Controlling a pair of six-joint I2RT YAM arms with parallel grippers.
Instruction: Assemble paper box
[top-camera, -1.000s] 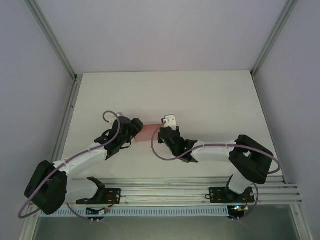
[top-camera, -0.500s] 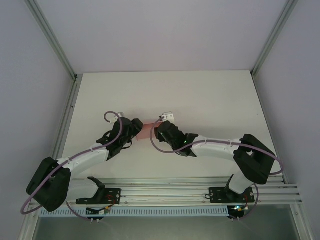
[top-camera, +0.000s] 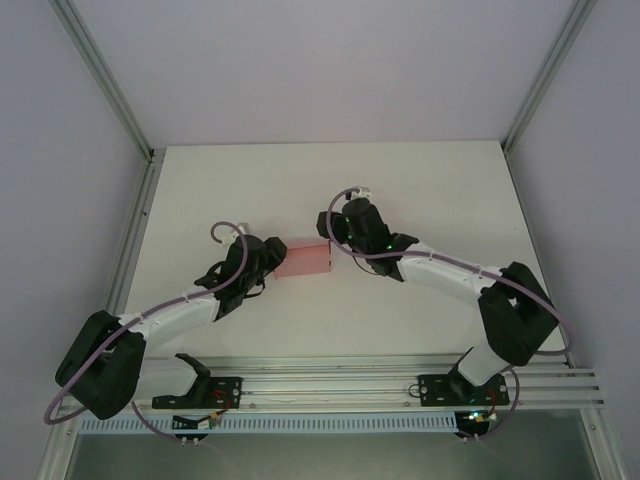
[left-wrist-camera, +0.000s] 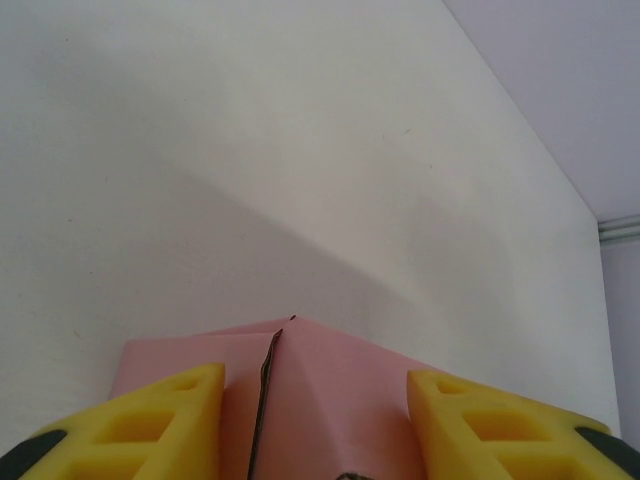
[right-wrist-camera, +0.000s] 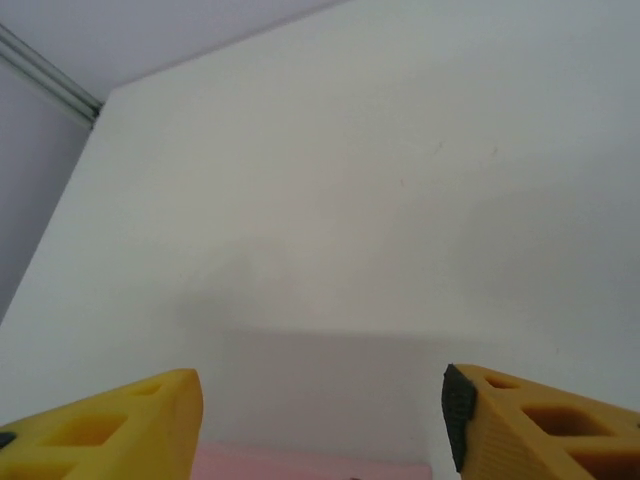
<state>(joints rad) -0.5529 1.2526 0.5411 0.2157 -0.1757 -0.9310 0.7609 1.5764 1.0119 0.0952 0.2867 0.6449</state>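
The paper box (top-camera: 308, 258) is a small pink closed box lying on the white table (top-camera: 420, 190) near its middle. My left gripper (top-camera: 274, 258) is at the box's left end. In the left wrist view the pink box (left-wrist-camera: 320, 400) fills the gap between the yellow fingers (left-wrist-camera: 150, 415), with a dark seam running down its top, so my left gripper (left-wrist-camera: 315, 378) is part open around it. My right gripper (top-camera: 338, 230) hovers just behind the box's right end. It is open (right-wrist-camera: 320, 385) with nothing between its fingers, and a strip of the pink box (right-wrist-camera: 300, 466) lies at the bottom edge.
Aluminium frame posts (top-camera: 140, 160) stand at the table's left and right back corners, with grey walls behind. A metal rail (top-camera: 330, 385) carrying both arm bases runs along the near edge. Bare table lies behind and to the right of the box.
My right gripper has opened, let go of the box and pulled back toward the back right. The box's pink top is now uncovered. My left gripper has narrowed on the box.
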